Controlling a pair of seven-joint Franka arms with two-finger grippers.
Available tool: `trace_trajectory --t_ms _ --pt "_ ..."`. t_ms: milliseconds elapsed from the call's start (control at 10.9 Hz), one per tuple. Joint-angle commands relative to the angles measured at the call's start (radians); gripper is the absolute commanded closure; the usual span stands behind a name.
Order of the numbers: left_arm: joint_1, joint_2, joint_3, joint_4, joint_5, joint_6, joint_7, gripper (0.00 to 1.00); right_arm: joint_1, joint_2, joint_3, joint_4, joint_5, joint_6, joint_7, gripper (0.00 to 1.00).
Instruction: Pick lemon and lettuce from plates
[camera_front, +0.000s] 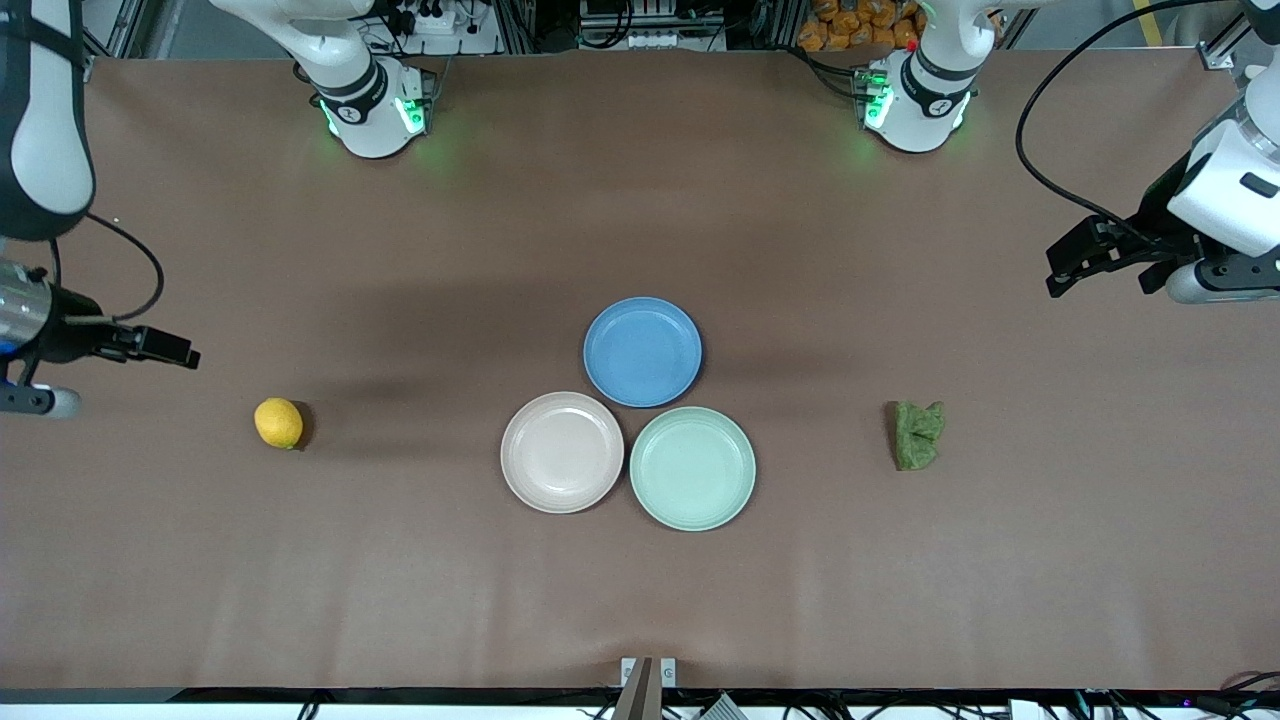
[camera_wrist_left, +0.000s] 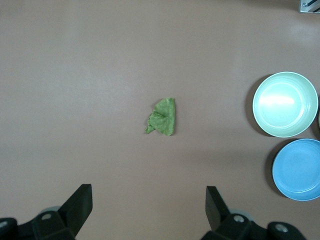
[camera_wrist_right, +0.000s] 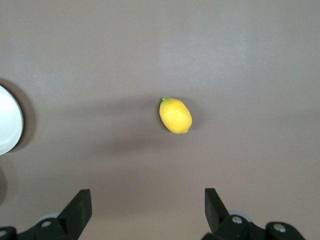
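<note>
Since the pictures disagree with the task sentence, start from what lies on the tabletop (camera_front: 640, 600): all three plates are bare. The blue plate (camera_front: 642, 351) touches the beige-pink plate (camera_front: 562, 452) and the mint green plate (camera_front: 692, 468), both nearer the front camera. Taking the beige-pink plate as landmark, the lettuce (camera_front: 918, 435) lies well apart from it toward the left arm's end, and the lemon (camera_front: 278, 423) well apart toward the right arm's end, both directly on the tabletop.

The left gripper (camera_wrist_left: 149, 210) hangs near the lettuce with fingers wide and empty; the right gripper (camera_wrist_right: 147, 210) hangs near the lemon, likewise wide and empty.

To do this well, I judge each arm should centre its fingers over its item, descend straight, straddle the lemon's narrow axis so it cannot roll, and pinch the lettuce at its bunched ridge.
</note>
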Motion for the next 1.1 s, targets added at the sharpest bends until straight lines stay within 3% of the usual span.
trace_trajectory --t_ms 0,183,734,1009 --pt "0.007 -0.01 -0.002 -0.008 -0.027 0.007 0.022 0.0 0.009 -0.092 0.004 -0.056 -0.018 -0.008 0.019 0.0" --pt "0.006 -0.01 -0.003 -0.006 -0.027 0.007 0.022 0.0 0.01 -0.109 0.009 -0.041 -0.018 -0.046 0.018 0.0" --pt "0.004 -0.01 -0.006 -0.006 -0.027 0.01 0.021 0.0 0.015 -0.101 0.008 0.159 -0.023 -0.281 0.021 0.0" --pt "0.006 -0.011 -0.006 -0.006 -0.024 0.009 0.024 0.0 0.016 -0.104 0.009 0.174 -0.018 -0.355 0.05 0.0"
